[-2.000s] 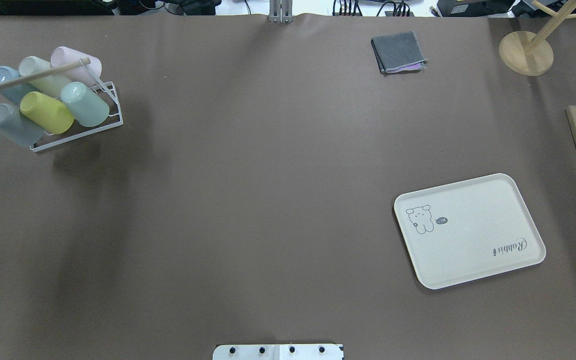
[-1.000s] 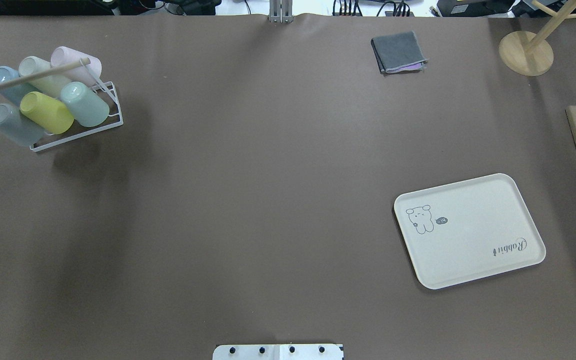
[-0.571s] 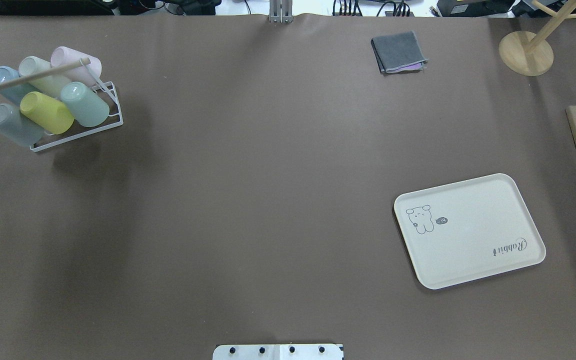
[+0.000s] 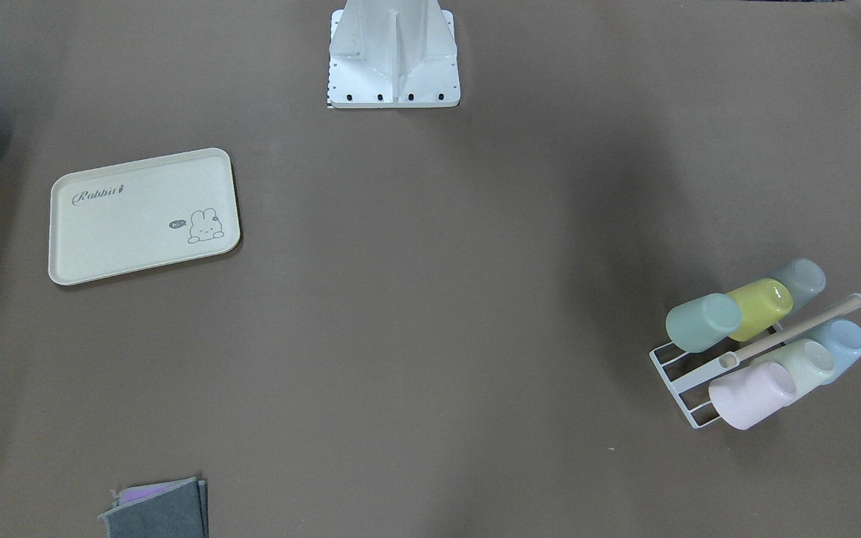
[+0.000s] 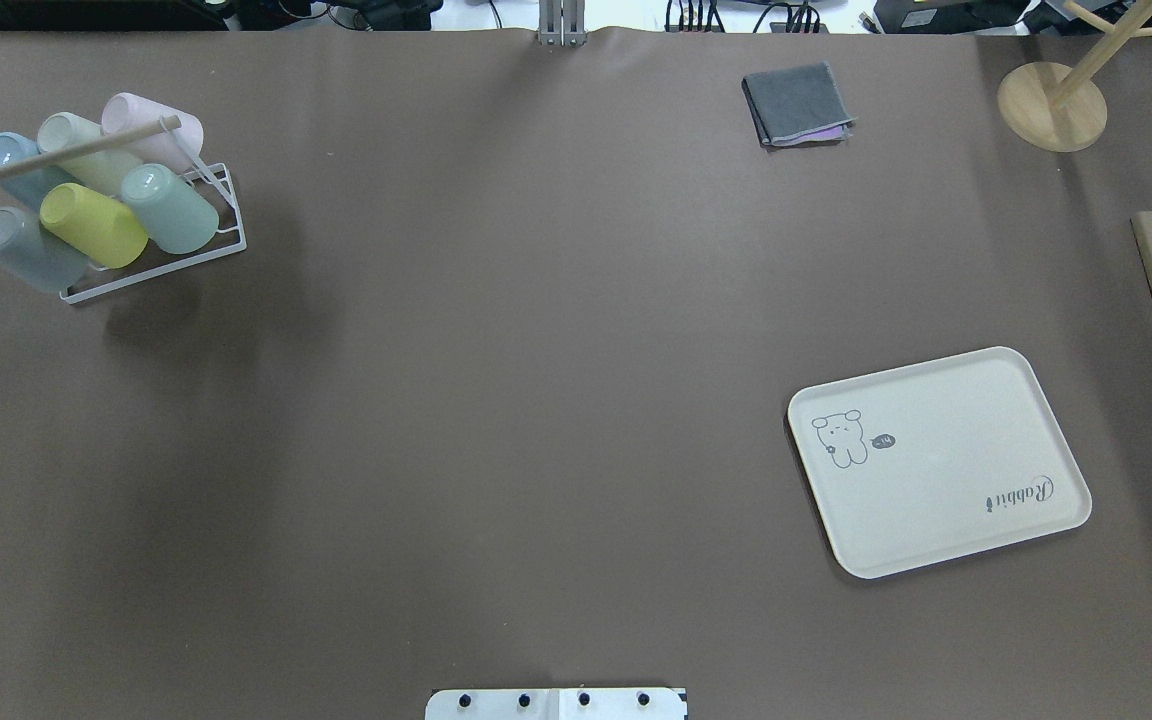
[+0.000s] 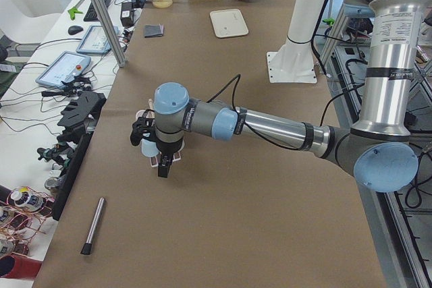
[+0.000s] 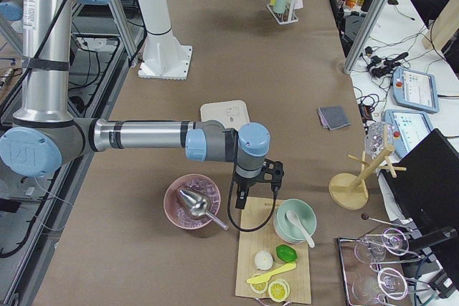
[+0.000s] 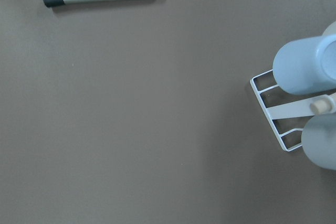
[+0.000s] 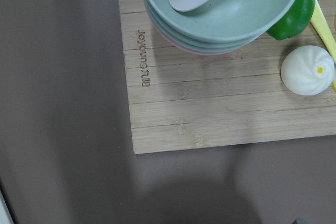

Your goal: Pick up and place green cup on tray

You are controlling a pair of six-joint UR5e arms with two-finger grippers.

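Six pastel cups lie tilted in a white wire rack (image 5: 236, 205); the green cup (image 5: 169, 208) ends the robot-side row, touching the yellow-green cup (image 5: 93, 225). Well apart sits the tray (image 5: 946, 440). The left gripper (image 6: 163, 166) seems to hang near the rack, and the right gripper (image 7: 241, 193) is over a bamboo board (image 7: 258, 238); both stand wide open.

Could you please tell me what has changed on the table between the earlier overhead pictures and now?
Nothing has visibly changed in the overhead view. The green cup lies in the white wire rack as before, the tray sits bare in the same spot, and no arm has come into that view.
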